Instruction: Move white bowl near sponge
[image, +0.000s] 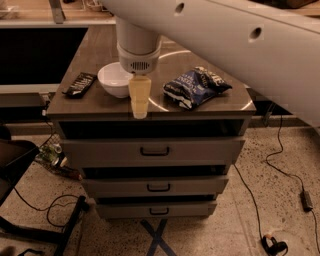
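Observation:
The white bowl sits on the left part of the wooden cabinet top. My gripper hangs from the large white arm, just right of the bowl and over the front edge of the top, pointing down. It holds nothing that I can see. The sponge is hidden behind the arm's wrist at the back of the top.
A flat black snack bar wrapper lies left of the bowl. A blue chip bag lies on the right. The cabinet has three drawers below. Cables run over the floor, and a dark chair base stands at the lower left.

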